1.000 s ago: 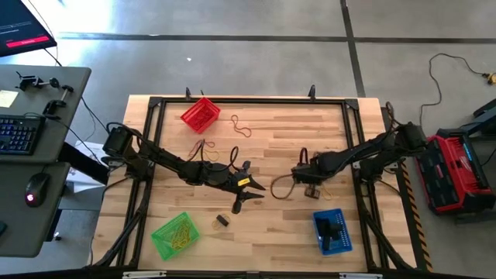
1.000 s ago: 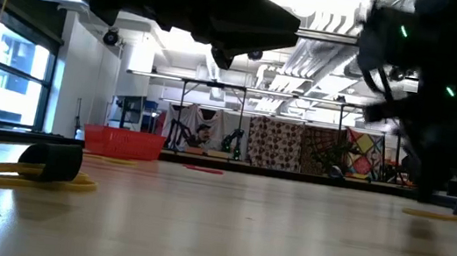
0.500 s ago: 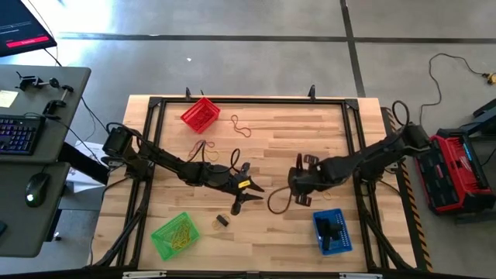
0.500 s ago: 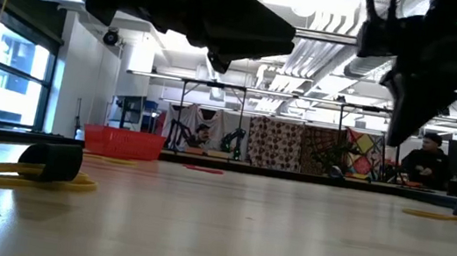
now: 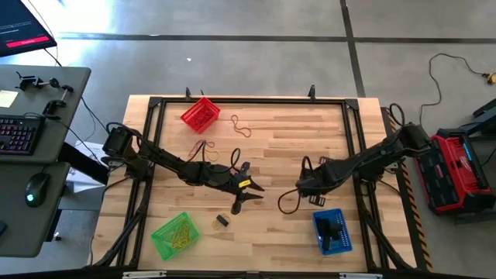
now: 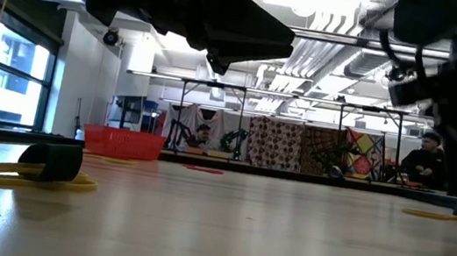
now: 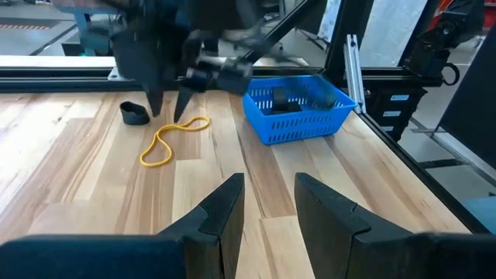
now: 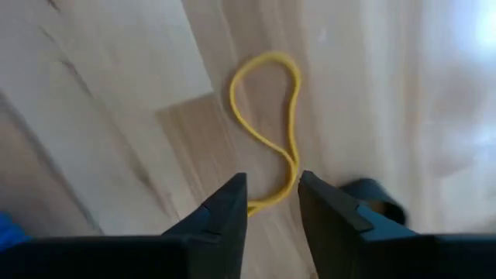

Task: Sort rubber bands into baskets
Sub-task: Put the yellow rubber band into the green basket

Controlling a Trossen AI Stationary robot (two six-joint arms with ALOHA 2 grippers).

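From above, a pale wood-plank table [image 5: 279, 139] stands on a grey floor, a desk with a keyboard [image 5: 15, 133] beside it. Relative to the blue basket [image 5: 332, 232] at one corner, the green basket [image 5: 175, 235] sits along the same edge and the red basket [image 5: 200, 114] at the far side. The left gripper [image 5: 239, 203] hangs mid-table, fingers parted; the right gripper [image 5: 304, 189] is just beside the blue basket.

At table height, a yellow rubber band [image 6: 23, 177] lies flat with a black band [image 6: 52, 159] on it; behind, an open hall with ceiling lights and a seated person [image 6: 425, 163]

The left wrist camera shows its fingers [image 7: 225, 213] apart, empty, facing the blue basket.

The right wrist camera shows fingers [image 8: 232, 205] slightly apart over the yellow loop, holding nothing
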